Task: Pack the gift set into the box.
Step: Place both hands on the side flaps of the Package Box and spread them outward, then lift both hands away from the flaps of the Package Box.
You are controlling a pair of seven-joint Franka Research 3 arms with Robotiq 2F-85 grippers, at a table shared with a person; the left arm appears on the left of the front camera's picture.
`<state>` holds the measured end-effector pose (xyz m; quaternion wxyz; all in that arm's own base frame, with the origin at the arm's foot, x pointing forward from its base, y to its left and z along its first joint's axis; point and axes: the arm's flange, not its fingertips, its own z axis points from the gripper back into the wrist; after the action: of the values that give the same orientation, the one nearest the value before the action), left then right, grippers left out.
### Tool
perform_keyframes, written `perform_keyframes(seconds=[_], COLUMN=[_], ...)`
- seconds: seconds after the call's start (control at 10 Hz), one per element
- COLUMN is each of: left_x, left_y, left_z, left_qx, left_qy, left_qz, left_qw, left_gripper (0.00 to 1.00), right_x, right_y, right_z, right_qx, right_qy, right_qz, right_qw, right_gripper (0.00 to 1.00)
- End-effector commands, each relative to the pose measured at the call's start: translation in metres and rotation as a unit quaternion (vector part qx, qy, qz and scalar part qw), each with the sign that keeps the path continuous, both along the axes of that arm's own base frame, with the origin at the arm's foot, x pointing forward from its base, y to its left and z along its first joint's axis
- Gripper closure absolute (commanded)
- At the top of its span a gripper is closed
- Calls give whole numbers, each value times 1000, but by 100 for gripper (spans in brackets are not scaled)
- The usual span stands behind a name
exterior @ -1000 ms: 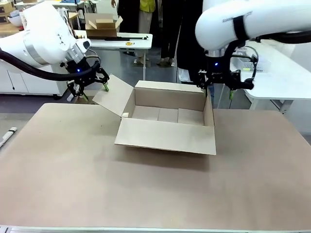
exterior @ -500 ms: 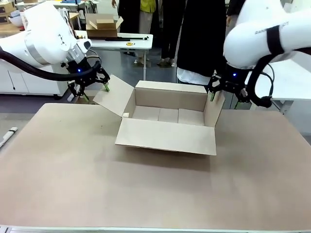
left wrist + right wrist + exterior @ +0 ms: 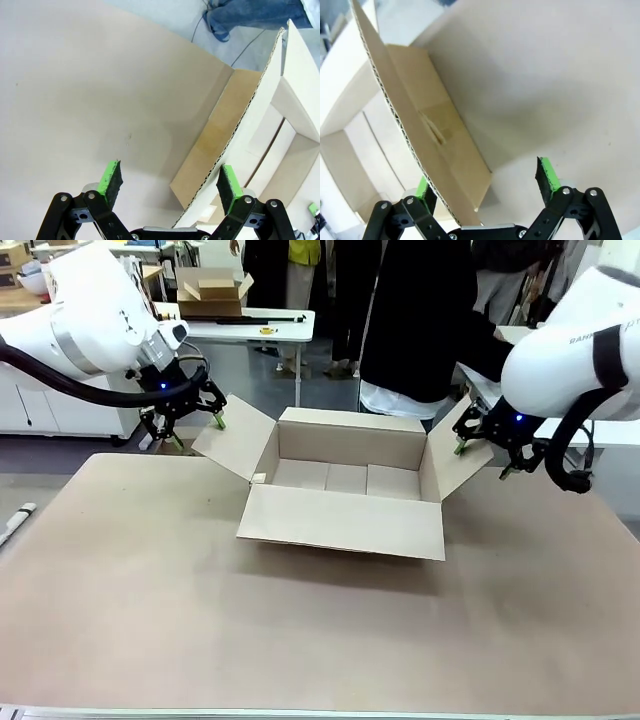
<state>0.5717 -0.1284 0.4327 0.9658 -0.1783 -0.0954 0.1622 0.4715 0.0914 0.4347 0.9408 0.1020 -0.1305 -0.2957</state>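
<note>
Large plain brown corrugated cardboard box (image 3: pixel 345 485) sits open at centre of the front view on the tan table (image 3: pixel 300 630), four flaps spread: near flap folded down toward the camera, far flap upright, side flaps angled outward; inside shows only bare cardboard floor; the gift set is not visible in any view. Left gripper (image 3: pixel 192 425), black with green pads, is at upper left of the front view by the outer edge of the box's left flap (image 3: pixel 232 435); in the left wrist view its fingers (image 3: pixel 111 177) are spread wide, with the flap's corrugated edge (image 3: pixel 240 135) running between them nearer the right pad, not pinched. Right gripper (image 3: pixel 483 447) is at right of the front view, at the outer edge of the right flap (image 3: pixel 455 455); in the right wrist view the jaws are apart, and the flap edge (image 3: pixel 400 120) passes just beside the left pad (image 3: pixel 424 189), whether touching I cannot tell. A person in a black top (image 3: pixel 420 320) stands behind the box at top centre.
</note>
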Motion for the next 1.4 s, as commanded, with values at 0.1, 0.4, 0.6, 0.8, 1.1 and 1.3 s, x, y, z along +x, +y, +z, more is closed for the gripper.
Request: perform_keyframes(seconds=[0.1,0.4,0.6,0.8,1.1,1.3], left_x=[0,0,0,0,0,0], left_y=[0,0,0,0,0,0], left_z=[0,0,0,0,0,0], left_qx=[7,7,7,7,7,7], left_qy=[1,1,1,1,1,1], left_qz=[7,7,7,7,7,7], left_qw=[1000,1000,1000,1000,1000,1000], left_gripper=[0,0,0,0,0,0], right_x=[8,8,8,8,8,8], right_y=[13,13,13,13,13,13], right_z=[7,7,7,7,7,7], right_qx=[-16,-16,-16,-16,-16,-16], right_qy=[22,22,22,22,22,22], right_qz=[6,6,6,6,6,6], right_qw=[1000,1000,1000,1000,1000,1000], right_gripper=[0,0,0,0,0,0])
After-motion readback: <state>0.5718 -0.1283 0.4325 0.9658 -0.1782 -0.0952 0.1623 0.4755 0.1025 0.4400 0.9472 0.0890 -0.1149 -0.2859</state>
